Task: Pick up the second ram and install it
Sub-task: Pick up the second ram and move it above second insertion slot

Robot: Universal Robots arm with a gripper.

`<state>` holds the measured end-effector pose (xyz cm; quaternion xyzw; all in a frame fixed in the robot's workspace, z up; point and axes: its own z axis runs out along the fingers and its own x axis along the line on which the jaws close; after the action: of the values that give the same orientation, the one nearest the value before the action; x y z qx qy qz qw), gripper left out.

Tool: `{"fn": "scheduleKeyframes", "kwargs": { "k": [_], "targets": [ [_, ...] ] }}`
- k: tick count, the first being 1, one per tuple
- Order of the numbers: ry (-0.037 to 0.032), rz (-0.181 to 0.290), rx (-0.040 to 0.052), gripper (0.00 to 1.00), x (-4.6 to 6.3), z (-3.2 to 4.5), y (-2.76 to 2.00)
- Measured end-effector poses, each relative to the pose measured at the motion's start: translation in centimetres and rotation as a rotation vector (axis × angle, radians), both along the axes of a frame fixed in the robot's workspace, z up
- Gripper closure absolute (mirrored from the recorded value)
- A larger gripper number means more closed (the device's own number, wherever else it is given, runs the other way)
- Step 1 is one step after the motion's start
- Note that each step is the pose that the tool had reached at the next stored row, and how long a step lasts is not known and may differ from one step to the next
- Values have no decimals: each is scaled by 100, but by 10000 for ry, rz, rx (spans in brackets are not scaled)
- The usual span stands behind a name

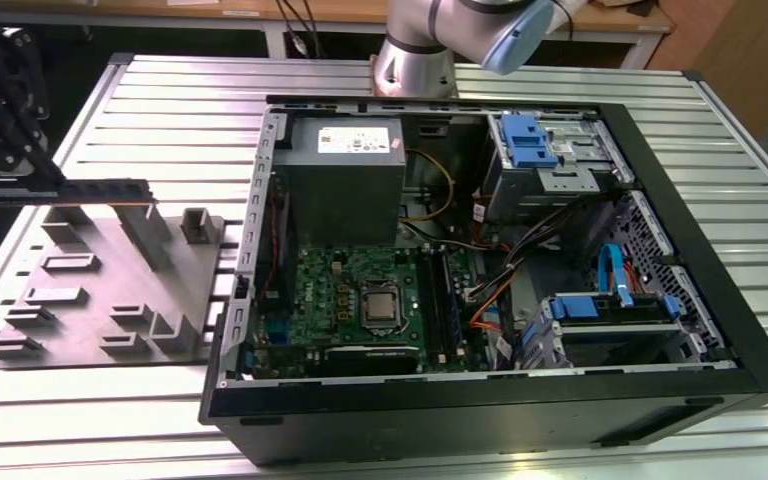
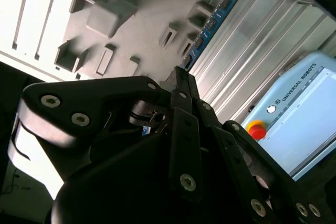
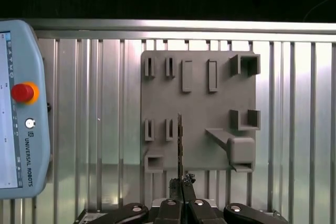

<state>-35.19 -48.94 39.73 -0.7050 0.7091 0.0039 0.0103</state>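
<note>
Second ram: the second ram (image 1: 57,188) sits at the left edge of the exterior view, a thin dark strip held level in the air above the grey fixture; in the second wrist view it runs as a blue-green strip (image 2: 212,22) up toward the upper right, and in the first wrist view it shows edge-on as a thin dark line (image 3: 180,148)
Gripper: the gripper (image 1: 11,175) is clamped near the middle of the ram, fingers pressed together on the board (image 3: 181,184)
Grey fixture: the grey moulded fixture (image 1: 104,290) lies below the ram, apart from it, on the ribbed metal table (image 1: 184,80)
Computer case: the open computer case (image 1: 491,260) fills the centre and right of the exterior view, well apart from the ram; its motherboard (image 1: 344,290) lies in the lower middle
Step in hand: judging by this, the pick is done and the carry to the case is not
Next move calls for: lining the board's long edge up with a memory slot, then a square, even press
</note>
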Motion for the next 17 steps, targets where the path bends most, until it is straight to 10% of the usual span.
{"fn": "scheduleKeyframes", "kwargs": {
  "k": [17],
  "targets": [
    [0,1,0,89,407,-1,0]
  ]
}}
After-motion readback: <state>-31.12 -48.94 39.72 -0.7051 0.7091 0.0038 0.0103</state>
